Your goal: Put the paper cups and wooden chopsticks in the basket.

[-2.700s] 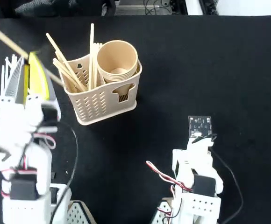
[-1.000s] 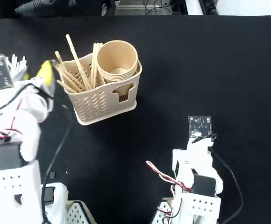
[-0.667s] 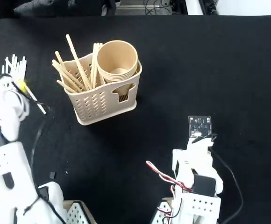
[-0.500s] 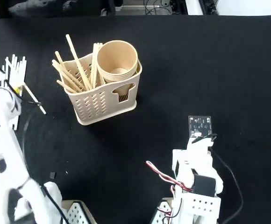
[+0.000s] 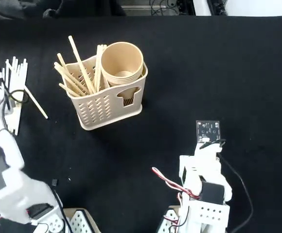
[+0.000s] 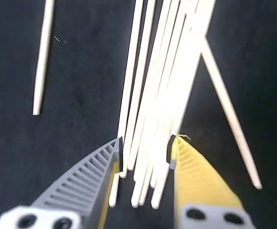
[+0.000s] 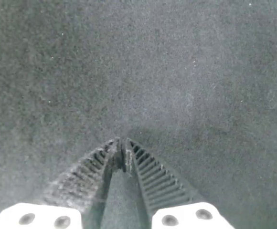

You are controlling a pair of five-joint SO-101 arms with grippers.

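One stray chopstick (image 5: 37,103) touches the loose pile (image 5: 17,73).

Cups (image 5: 123,60) and chopsticks (image 5: 75,53) stand in the basket (image 5: 104,104); loose sticks (image 5: 14,82) lie left.

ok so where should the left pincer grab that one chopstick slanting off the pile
Take the slanted chopstick on its free half, away from the pile. It lies flat on the table, so I'd bring the left pincer straight down, fingers either side of its thin width. Its other end meets the pile, where neighbours would likely get caught too.
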